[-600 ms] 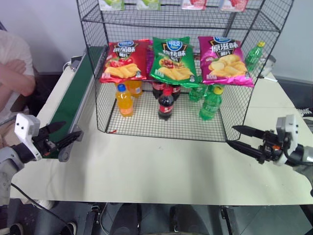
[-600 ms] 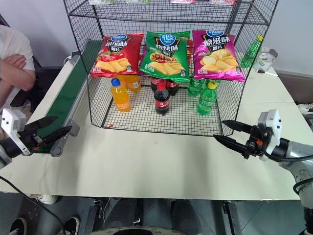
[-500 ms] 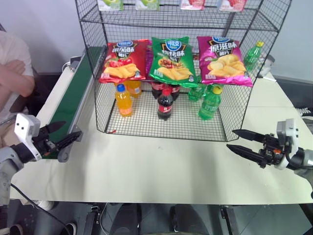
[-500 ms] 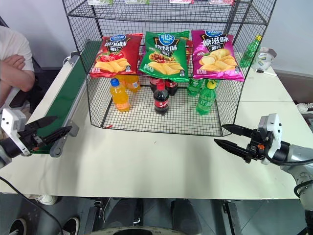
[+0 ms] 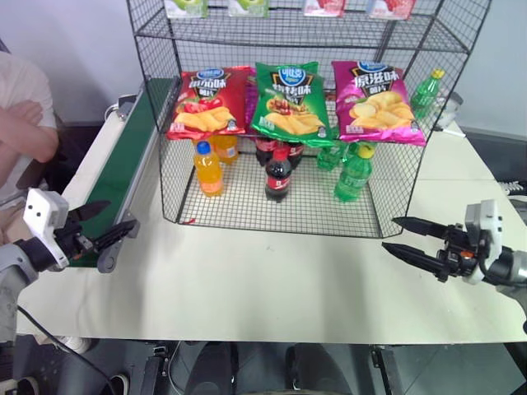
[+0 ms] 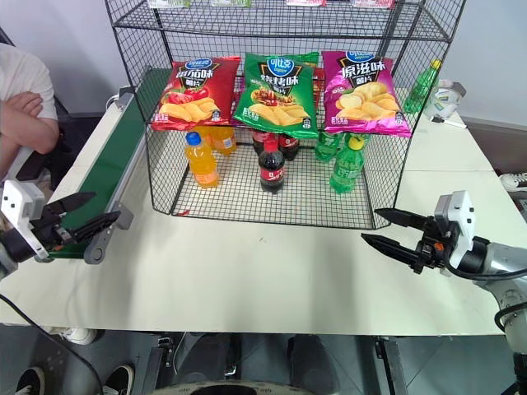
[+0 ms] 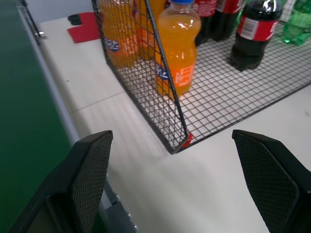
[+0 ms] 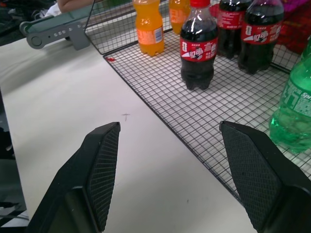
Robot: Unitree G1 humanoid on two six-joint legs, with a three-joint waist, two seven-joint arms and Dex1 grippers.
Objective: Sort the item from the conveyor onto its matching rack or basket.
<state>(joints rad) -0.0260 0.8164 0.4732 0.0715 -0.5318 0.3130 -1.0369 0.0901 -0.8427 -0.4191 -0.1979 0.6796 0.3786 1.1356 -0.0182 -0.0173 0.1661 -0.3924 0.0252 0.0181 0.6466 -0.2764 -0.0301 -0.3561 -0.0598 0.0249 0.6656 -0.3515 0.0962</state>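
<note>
Left claw (image 5: pixel 103 222) spread wide and empty, hovering over the near end of the conveyor (image 5: pixel 123 169) at the tabletop's (image 5: pixel 247 280) left edge; right claw (image 5: pixel 398 236) likewise spread and empty, poised above the tabletop just off the front right corner of the black wire rack (image 5: pixel 165 148). Green chip bag (image 5: pixel 290 100) lying on the rack's middle tier, between a red chip bag (image 5: pixel 211 100) and a magenta chip bag (image 5: pixel 375 100). Below, on the bottom tier: orange soda bottle (image 5: pixel 208 169), cola bottle (image 5: pixel 279 174), green soda bottle (image 5: pixel 355 174); a person's folded arms (image 5: pixel 25 127) off at the far left.
</note>
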